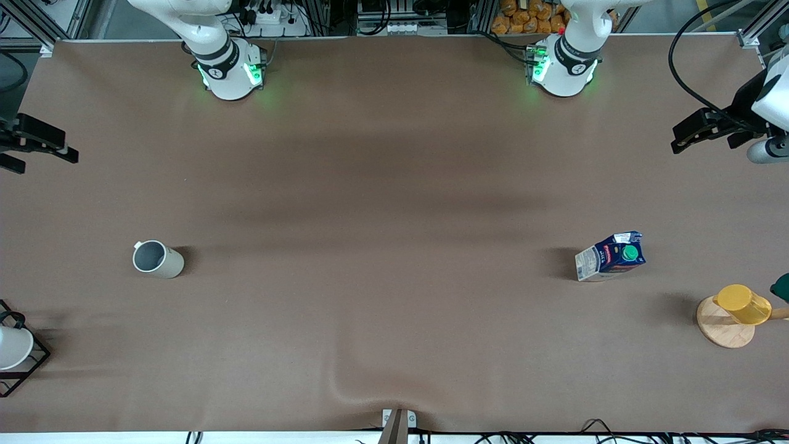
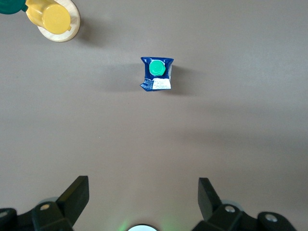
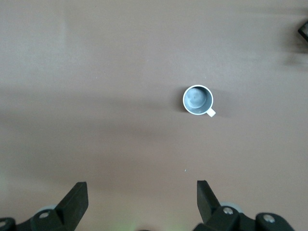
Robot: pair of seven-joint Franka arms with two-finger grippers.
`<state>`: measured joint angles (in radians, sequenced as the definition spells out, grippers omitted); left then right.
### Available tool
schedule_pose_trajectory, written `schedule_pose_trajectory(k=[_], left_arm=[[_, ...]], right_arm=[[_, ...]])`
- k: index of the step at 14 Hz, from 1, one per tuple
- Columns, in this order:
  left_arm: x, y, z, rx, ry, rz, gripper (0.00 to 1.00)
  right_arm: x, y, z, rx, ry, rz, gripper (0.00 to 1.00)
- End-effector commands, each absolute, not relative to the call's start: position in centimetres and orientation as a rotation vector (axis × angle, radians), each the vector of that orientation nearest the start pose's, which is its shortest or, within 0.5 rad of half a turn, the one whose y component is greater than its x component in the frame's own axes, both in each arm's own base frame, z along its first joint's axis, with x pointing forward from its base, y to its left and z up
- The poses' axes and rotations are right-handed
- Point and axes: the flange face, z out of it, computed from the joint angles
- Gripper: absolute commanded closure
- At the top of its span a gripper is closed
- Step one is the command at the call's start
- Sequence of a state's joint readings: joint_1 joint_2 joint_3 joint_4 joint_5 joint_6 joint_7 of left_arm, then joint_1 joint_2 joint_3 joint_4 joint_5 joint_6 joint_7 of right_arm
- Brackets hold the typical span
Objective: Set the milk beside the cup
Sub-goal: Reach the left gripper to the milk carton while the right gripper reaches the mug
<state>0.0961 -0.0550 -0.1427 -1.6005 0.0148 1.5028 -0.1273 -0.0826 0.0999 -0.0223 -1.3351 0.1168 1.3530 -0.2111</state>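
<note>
The milk [image 1: 611, 256], a dark blue carton with a green cap, stands on the brown table toward the left arm's end. It also shows in the left wrist view [image 2: 157, 73]. The cup [image 1: 158, 259], a pale grey-beige mug, stands toward the right arm's end and shows in the right wrist view [image 3: 198, 100]. My left gripper [image 1: 699, 132] is open and empty, high over the table's edge at its own end; its fingers [image 2: 74, 195] show in its wrist view. My right gripper [image 1: 37, 145] is open and empty, high over its own end of the table.
A yellow cup [image 1: 743, 304] hangs on a wooden mug stand with a round base near the left arm's end, with a dark green thing [image 1: 781, 287] beside it. A white cup [image 1: 12, 346] sits in a black wire rack [image 1: 28, 370] at the right arm's end.
</note>
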Motion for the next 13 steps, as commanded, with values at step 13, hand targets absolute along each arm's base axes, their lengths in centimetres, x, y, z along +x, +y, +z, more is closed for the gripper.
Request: schedule_pose_trajectory(k=[13], left_arm=[[65.2, -0.6, 45.0, -3.16, 0.011, 0.202, 0.0]], right_arm=[[56.5, -5.1, 62.6, -3.078, -0.171, 0.237, 0.0]])
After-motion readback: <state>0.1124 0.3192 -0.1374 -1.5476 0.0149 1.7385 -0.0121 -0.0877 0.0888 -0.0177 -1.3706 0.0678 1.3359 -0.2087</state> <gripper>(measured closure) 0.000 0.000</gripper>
